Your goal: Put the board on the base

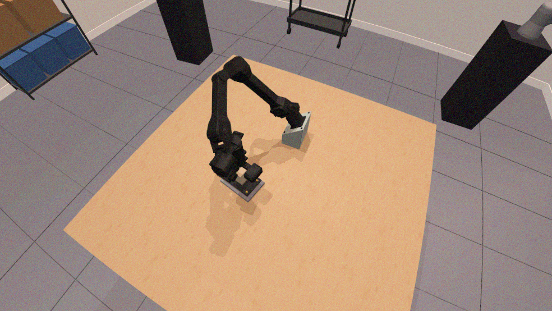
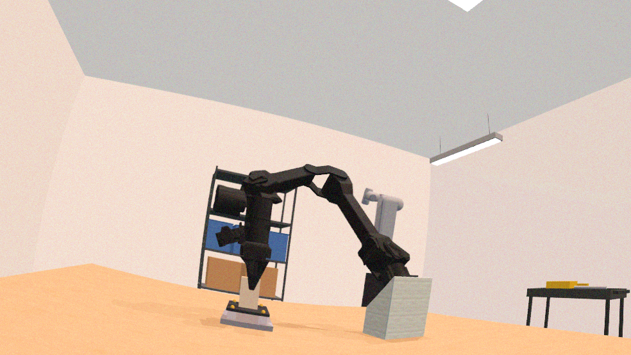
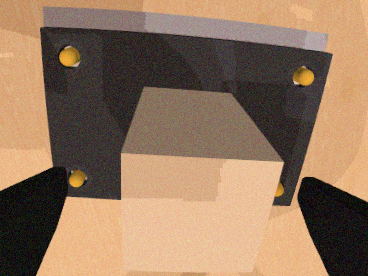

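My claw is spread wide at the lower left and lower right of the wrist view, a finger well off each side of the pale handle, gripping nothing. The black board sits on the grey base, low and left of centre in the exterior view, on the worktop. Gold pins show at all four corners, the lower right one partly behind the handle, so I judge the board seated and my hold released; only moving away is left. The board looks level, handle up. Its long axis runs nearly across the wrist view, right end slightly lower, and from upper left to lower right in the top view, in line with the base. I should rise straight, lest a finger brush the handle.
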{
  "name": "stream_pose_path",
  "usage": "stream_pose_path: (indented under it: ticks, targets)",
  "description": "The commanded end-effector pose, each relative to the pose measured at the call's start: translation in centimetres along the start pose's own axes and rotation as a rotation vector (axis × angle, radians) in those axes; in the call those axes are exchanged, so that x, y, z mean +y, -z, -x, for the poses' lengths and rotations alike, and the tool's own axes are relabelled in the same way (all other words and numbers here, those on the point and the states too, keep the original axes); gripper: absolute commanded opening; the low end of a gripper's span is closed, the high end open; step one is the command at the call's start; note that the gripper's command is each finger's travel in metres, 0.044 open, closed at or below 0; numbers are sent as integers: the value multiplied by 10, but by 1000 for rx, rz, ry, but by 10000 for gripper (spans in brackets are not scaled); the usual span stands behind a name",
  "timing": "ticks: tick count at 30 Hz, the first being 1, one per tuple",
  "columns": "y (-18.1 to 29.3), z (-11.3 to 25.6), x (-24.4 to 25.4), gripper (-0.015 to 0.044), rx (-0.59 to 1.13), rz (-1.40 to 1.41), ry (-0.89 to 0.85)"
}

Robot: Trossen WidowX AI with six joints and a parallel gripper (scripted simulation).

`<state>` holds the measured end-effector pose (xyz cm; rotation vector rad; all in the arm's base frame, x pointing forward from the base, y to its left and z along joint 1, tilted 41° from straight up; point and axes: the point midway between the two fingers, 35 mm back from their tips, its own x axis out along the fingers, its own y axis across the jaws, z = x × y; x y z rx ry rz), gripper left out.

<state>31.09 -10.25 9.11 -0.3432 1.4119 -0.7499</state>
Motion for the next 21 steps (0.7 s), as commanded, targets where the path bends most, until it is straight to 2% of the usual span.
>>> stream_pose_path:
  ticks: [1,5,10,21]
  targets:
    - [-2,20,0,440,-11,-9,-5]
    - [-1,26,0,440,-11,-8,-5]
    - [2,66,0,440,-13,2,-2]
    - [2,66,0,440,-13,2,-2]
